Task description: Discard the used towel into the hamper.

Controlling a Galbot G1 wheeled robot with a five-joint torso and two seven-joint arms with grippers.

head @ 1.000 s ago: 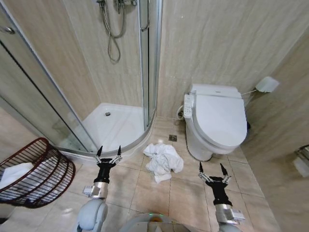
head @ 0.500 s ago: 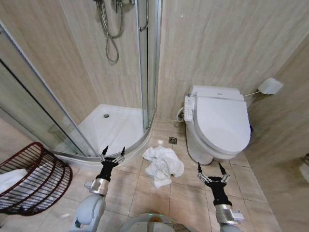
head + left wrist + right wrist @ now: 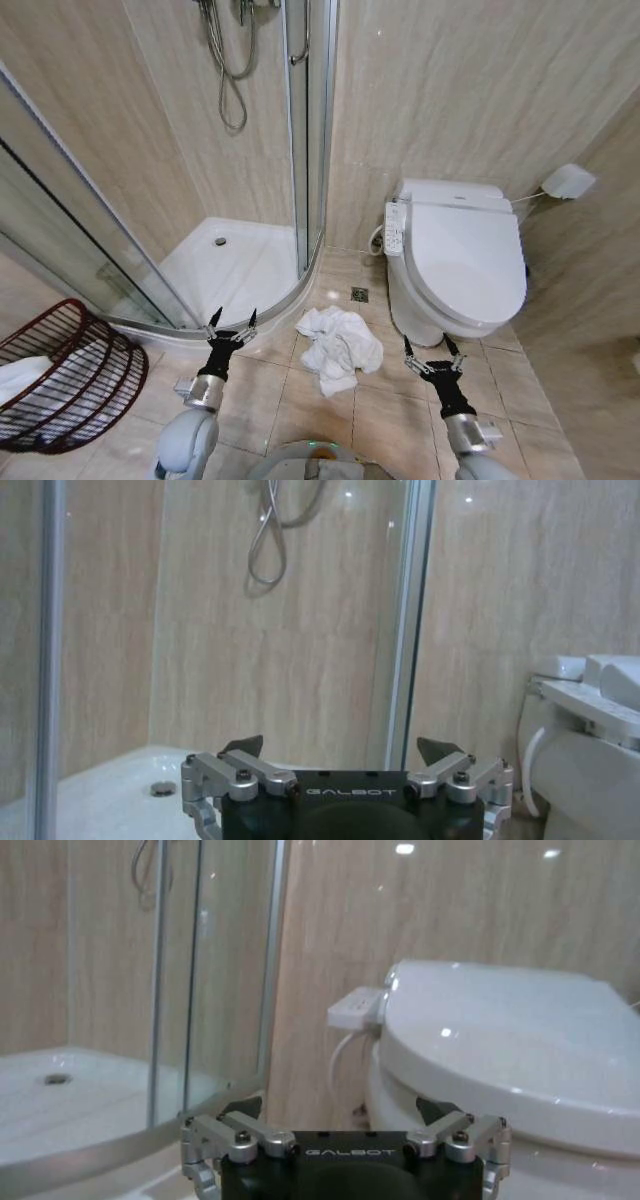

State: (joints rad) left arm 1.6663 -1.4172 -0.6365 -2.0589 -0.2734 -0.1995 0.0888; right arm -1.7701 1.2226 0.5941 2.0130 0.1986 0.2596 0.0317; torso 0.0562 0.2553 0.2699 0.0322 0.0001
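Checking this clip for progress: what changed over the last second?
The head camera shifted, so the whole scene slid; that is not the things moving. The left gripper and right gripper hang open and empty as before. The towel lies on the floor, the hamper upright at left.

Soft crumpled cloth, that white towel (image 3: 339, 348), lying on glossy beige floor tiles (image 3: 390, 425). Hamper (image 3: 62, 375) at the floor's left edge: thin dark wire. Toilet (image 3: 462, 260) gleaming and smooth, shower door (image 3: 312, 130) clear glass in shiny metal framing.
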